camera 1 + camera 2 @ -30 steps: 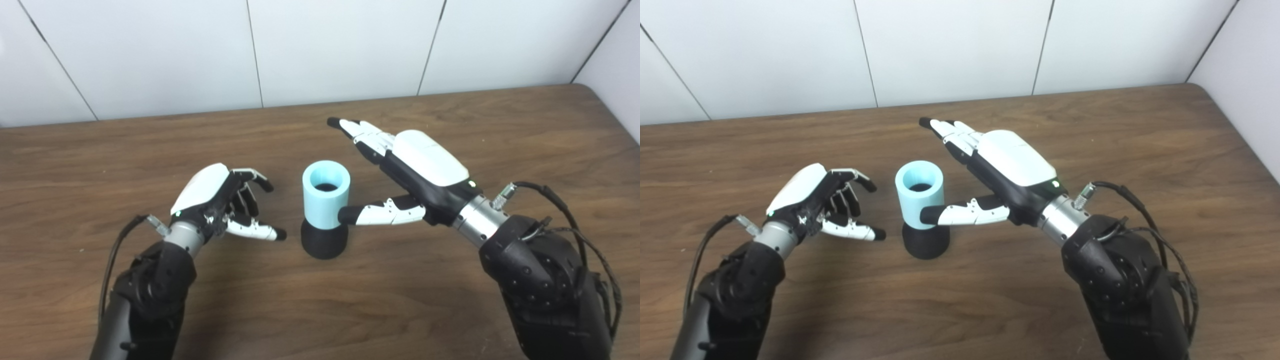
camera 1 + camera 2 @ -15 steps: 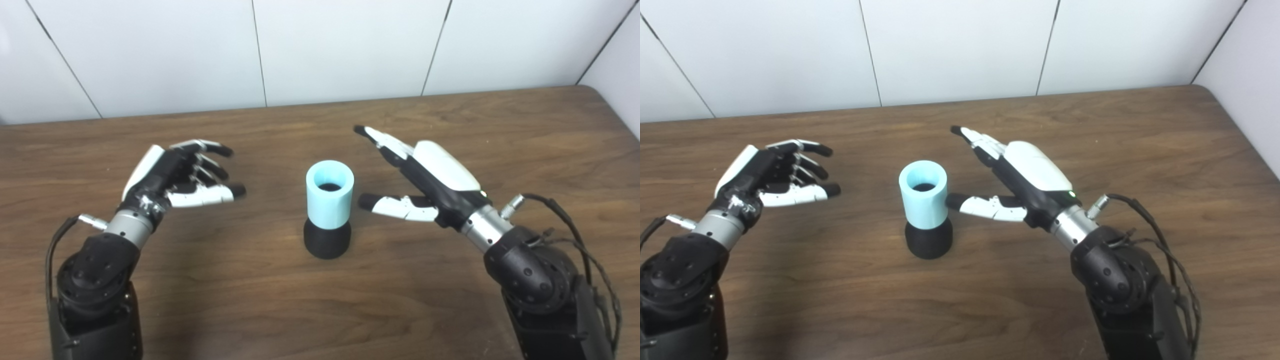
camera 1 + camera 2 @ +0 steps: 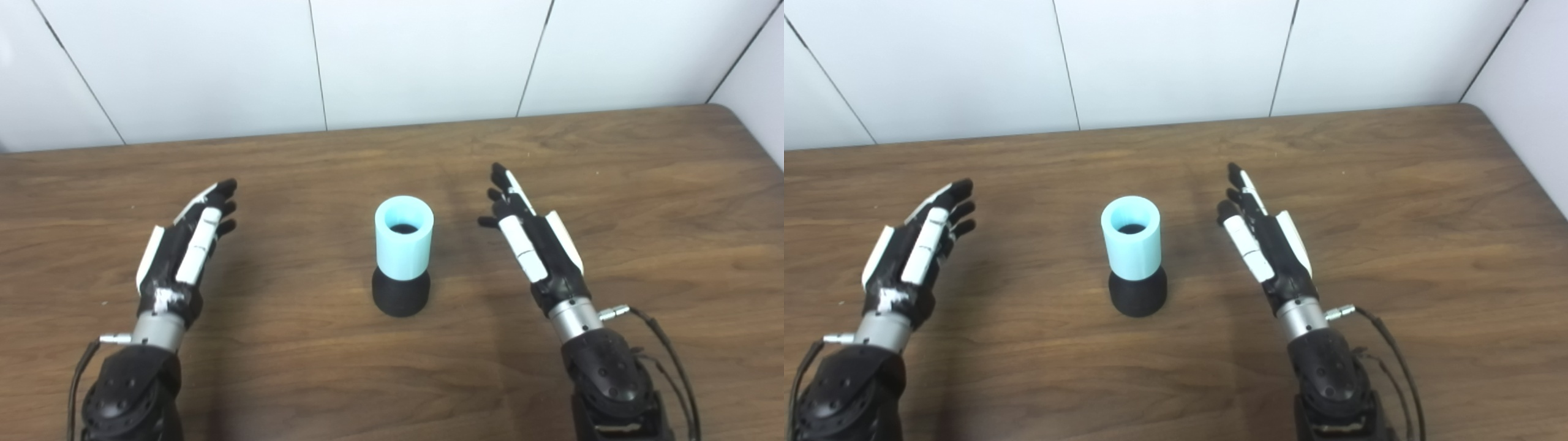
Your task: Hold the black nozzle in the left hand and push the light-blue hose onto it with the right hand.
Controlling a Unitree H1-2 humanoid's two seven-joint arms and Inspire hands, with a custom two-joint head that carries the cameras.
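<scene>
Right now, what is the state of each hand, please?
Left hand: open, fingers straight, holding nothing.
Right hand: open, fingers straight, holding nothing.

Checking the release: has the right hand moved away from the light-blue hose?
Yes. The right hand has drawn back rightward, clear of the light-blue hose, fingers straightened.

One light-blue hose (image 3: 403, 244) and one black nozzle (image 3: 400, 294) are present, joined upright between the two hands. Two hands are in view: one left hand (image 3: 184, 251) and one right hand (image 3: 536, 248). One table (image 3: 643, 184) carries the items.
</scene>
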